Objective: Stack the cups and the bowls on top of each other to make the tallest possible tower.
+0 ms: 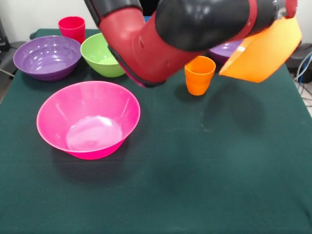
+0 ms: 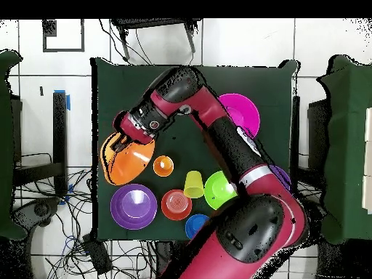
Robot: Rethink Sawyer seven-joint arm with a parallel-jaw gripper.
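A: Where does the large orange bowl point(image 1: 263, 51) sit against the jaws?

B: It hangs tilted above the tabletop point(image 1: 195, 185) at the end of the arm point(image 1: 161, 44), right up against the gripper point(image 2: 131, 138). In the overhead view the bowl spreads out just beyond the wrist. The jaws are pinching its rim.

A: And the other big one?

B: The pink bowl point(image 1: 87, 119) rests upright, well apart from the jaws, across the cloth.

A: The mid-sized ones?

B: A purple bowl point(image 2: 134, 206) lies near the held bowl, another purple bowl point(image 1: 47, 57) and the green bowl point(image 1: 101, 54) stand farther off, touching or nearly so.

A: Smaller?

B: The orange-red bowl point(image 2: 176, 205) and blue bowl point(image 2: 195, 224) sit toward the robot's base. The orange cup point(image 1: 199, 74) stands just beside the held bowl, the yellow cup point(image 2: 194, 184) farther, the red cup point(image 1: 72, 28) farthest.
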